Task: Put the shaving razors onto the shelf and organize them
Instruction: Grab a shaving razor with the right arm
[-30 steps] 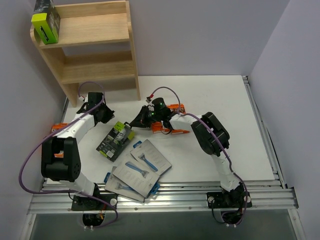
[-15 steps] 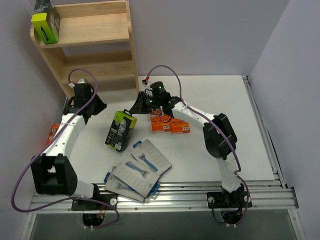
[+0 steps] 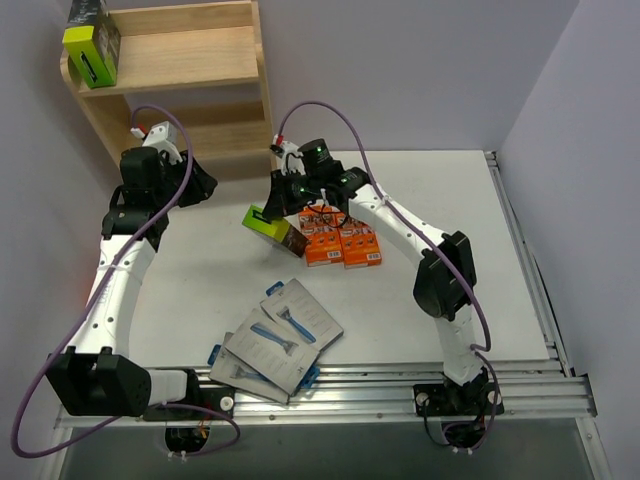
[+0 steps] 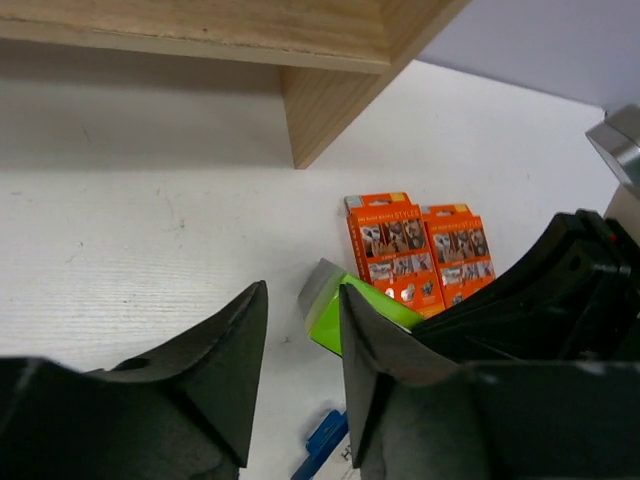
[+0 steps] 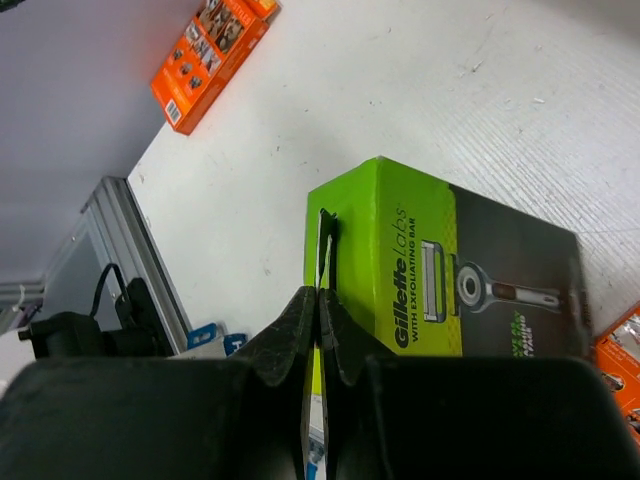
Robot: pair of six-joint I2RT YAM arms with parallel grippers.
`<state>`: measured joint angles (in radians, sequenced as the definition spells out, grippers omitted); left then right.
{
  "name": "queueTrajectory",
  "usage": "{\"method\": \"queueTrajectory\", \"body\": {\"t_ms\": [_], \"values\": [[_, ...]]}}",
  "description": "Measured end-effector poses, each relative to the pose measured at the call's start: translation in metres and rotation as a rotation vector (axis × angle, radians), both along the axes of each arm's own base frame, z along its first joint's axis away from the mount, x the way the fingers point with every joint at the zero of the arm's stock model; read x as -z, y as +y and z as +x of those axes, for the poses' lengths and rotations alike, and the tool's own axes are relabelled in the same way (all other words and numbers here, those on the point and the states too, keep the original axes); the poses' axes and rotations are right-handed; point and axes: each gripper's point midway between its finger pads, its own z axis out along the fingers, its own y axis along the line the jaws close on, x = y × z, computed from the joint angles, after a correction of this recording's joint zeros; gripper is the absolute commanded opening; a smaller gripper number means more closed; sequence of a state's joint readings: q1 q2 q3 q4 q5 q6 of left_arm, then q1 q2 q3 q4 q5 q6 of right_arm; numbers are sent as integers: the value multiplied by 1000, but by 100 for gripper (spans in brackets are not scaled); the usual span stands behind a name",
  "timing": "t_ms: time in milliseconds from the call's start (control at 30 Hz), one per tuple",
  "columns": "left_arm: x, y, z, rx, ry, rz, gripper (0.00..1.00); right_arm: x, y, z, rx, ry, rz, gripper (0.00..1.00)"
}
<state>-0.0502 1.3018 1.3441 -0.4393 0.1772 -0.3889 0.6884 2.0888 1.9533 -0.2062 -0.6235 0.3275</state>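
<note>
My right gripper (image 3: pixel 283 198) is shut on the thin hang tab (image 5: pixel 322 262) of a black box with lime-green sides (image 3: pixel 272 228) and holds it tilted above the table; the box fills the right wrist view (image 5: pixel 450 270). My left gripper (image 3: pixel 198 186) is open and empty, raised near the foot of the wooden shelf (image 3: pixel 190 60). In the left wrist view its right finger partly hides the lime box (image 4: pixel 340 312). A second black and lime box (image 3: pixel 90 45) stands on the top tier's left end. Two orange packs (image 3: pixel 342 242) lie mid-table. Several grey cards (image 3: pixel 278 338) lie near the front.
The shelf's right side panel (image 4: pixel 335 95) stands on the table close behind the held box. Another orange pack (image 5: pixel 210 58) lies near the table's left edge. A metal rail (image 3: pixel 330 385) runs along the front. Purple walls close in on both sides.
The black and lime box has gone from lying flat on the table to hanging from my right gripper, further back and right. My left arm has risen almost straight up.
</note>
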Motion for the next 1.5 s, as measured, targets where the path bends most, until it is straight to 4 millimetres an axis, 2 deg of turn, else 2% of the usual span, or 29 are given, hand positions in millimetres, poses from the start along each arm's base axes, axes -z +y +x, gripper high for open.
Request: {"method": "queueTrajectory", "body": {"t_ms": [100, 233, 433, 567, 800, 1200, 1367, 1500], "values": [[3, -7, -3, 69, 2, 22, 52, 4, -1, -7, -49, -11, -14, 0], [7, -14, -5, 154, 4, 73, 59, 19, -1, -21, -113, 5, -15, 0], [-1, -27, -4, 303, -35, 134, 63, 32, 1, -40, -183, 16, -22, 0], [-7, -39, 0, 421, -63, 167, 63, 35, -1, -39, -188, 7, -31, 0], [-20, -59, 20, 574, -86, 166, 58, 33, -11, -26, -164, -3, -25, 0], [-28, -105, -17, 846, -186, 193, 64, 1, -50, 2, -113, -34, 34, 0], [-17, -130, -35, 966, -197, 252, 65, 1, -54, -3, -146, -10, 52, 0], [0, -143, -40, 1042, -186, 297, 65, 2, -53, -7, -174, -12, 58, 0]]}}
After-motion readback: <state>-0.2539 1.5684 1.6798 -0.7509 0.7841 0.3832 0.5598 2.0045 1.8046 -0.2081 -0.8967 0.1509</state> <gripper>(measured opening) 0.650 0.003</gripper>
